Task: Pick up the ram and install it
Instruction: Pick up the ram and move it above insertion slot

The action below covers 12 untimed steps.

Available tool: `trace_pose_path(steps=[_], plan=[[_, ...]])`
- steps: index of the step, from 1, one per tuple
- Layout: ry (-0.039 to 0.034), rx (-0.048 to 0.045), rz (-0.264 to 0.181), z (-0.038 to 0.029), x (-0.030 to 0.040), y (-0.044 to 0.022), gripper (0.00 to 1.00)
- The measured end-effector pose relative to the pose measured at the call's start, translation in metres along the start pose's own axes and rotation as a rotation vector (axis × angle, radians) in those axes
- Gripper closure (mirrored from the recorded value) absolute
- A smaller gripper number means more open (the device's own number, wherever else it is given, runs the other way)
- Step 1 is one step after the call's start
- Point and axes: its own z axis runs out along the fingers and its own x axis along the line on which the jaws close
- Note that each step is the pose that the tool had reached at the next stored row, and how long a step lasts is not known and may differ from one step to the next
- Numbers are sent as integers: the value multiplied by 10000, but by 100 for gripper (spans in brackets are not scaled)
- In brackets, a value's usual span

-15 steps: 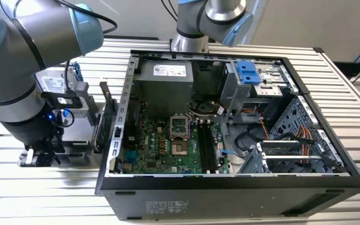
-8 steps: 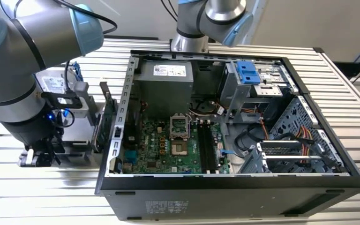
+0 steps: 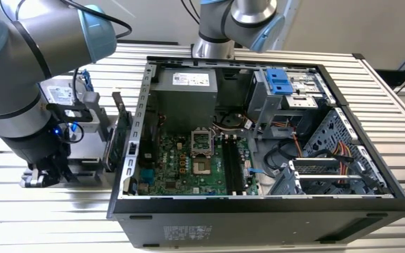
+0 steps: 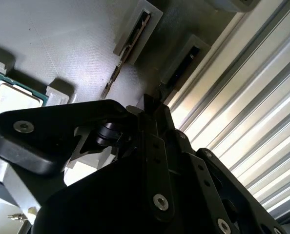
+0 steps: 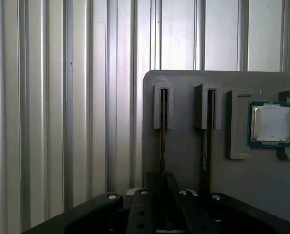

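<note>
While the end effector [image 5: 162, 181] looks clamped on the ram [image 5: 162, 141], that stick is standing on edge in its tray [image 5: 184, 146] slot on the worktop [image 5: 86, 97], next to a second stick [image 5: 206, 136]. So it's early days: nothing lifted yet, and the motherboard [image 3: 188, 163] slots in the case [image 3: 273, 226] look empty to me. The whole install is left.

The ram [image 5: 161, 146] and a processor [image 5: 269, 123] sit in the tray [image 5: 184, 83].

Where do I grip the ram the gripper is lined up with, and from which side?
Probably pinch the ram across its two flat faces near mid-length, coming straight down onto its upturned long edge: it stands on edge in the gray holder, ends bracketed.
</note>
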Motion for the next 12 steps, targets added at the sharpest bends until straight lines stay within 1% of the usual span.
trace_pose_path(steps=[12], plan=[[10, 0, -1, 0, 0, 0, 100]])
